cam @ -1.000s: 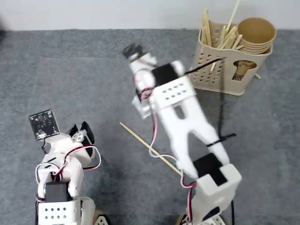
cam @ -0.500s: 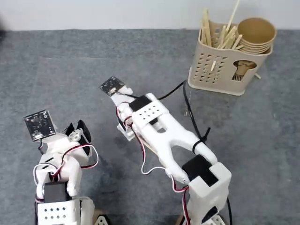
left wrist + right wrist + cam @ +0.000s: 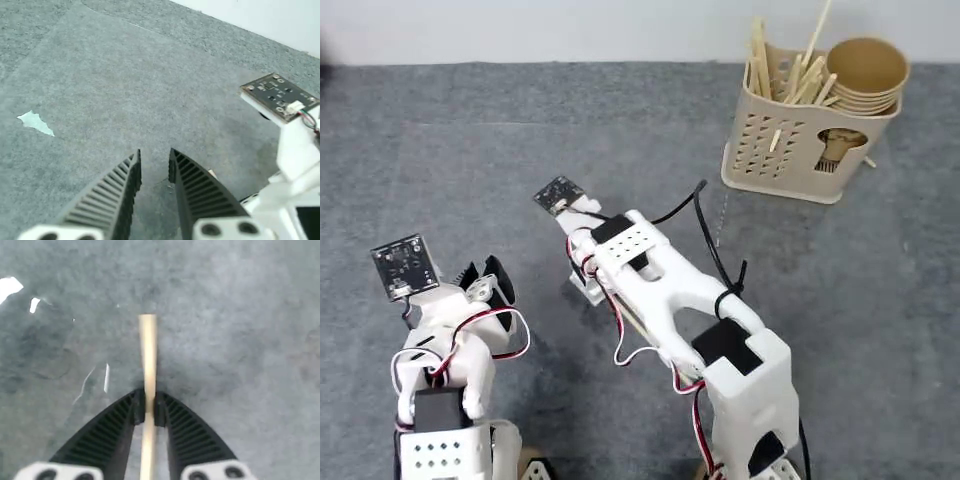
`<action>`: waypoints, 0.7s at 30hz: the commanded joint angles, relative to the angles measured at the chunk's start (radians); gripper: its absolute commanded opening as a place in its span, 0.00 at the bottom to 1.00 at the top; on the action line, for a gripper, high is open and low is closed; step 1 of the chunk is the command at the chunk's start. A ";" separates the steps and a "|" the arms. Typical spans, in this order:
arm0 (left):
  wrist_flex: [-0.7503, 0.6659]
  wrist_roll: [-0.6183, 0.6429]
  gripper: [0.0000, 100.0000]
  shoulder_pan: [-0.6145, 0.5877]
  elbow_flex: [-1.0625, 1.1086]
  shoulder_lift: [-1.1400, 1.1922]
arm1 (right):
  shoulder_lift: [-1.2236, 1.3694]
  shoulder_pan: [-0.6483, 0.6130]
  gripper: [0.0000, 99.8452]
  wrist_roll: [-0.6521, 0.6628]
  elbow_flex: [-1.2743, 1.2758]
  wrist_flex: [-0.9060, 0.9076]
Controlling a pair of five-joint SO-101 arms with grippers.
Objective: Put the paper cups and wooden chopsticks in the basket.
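Two grippers: you have both arms low over the flat grey carpet-like mat (image 3: pixel 470 150), the right one reaching further forward than the other.
Right gripper (image 3: pixel 146 405): your black ribbed fingers are clamped on a single pale wooden chopstick (image 3: pixel 147 350), pressing it from both sides with no gap showing.
Held chopstick: it runs straight through between the fingertips. Its blunt end sticks out beyond them, low over the mat, and you cannot tell whether it touches. The rest passes back between the fingers toward the wrist.
Left gripper (image 3: pixel 154 160): your fingers stand a narrow slot apart, nearly parallel, with nothing between them but mat.
Beyond the left fingertips: a small pale scrap (image 3: pixel 35 122) lies on the mat off to one side, well apart. The white right arm with its dark square circuit board (image 3: pixel 280 95) stands near on the other side.
Basket: the beige perforated plastic basket (image 3: pixel 760 150) stands upright, well beyond the right fingers, at the far edge of the mat by the white wall.
Basket contents: a stack of tan paper cups (image 3: pixel 865 70) sits in one compartment. A bundle of wooden chopsticks (image 3: pixel 790 75) leans just beside it in the other.
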 commanded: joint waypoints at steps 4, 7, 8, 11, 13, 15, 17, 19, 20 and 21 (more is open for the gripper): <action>-0.021 -0.009 0.09 -0.008 -0.007 0.006 | -0.143 0.024 0.01 -0.003 -0.014 0.128; -0.021 -0.009 0.09 -0.008 -0.007 0.006 | -0.278 0.087 0.01 0.025 -0.014 0.160; -0.021 -0.009 0.09 -0.008 -0.007 0.006 | -0.331 0.114 0.01 0.049 -0.014 0.162; -0.021 -0.009 0.09 -0.008 -0.007 0.006 | -0.499 0.209 0.01 0.084 -0.037 0.153; -0.021 -0.009 0.09 -0.006 -0.007 0.006 | -0.591 0.263 0.01 0.080 -0.091 0.154; -0.021 -0.009 0.09 -0.006 -0.007 0.006 | -0.651 0.308 0.01 0.080 -0.169 0.154; -0.021 -0.009 0.09 -0.005 -0.007 0.006 | -0.680 0.340 0.01 0.078 -0.261 0.153; -0.021 -0.009 0.09 -0.005 -0.007 0.006 | -0.684 0.372 0.01 0.077 -0.364 0.151; -0.021 -0.009 0.09 -0.005 -0.007 0.006 | -0.682 0.387 0.01 0.074 -0.414 0.142; -0.021 -0.009 0.09 -0.005 -0.007 0.006 | -0.676 0.404 0.01 0.063 -0.453 0.111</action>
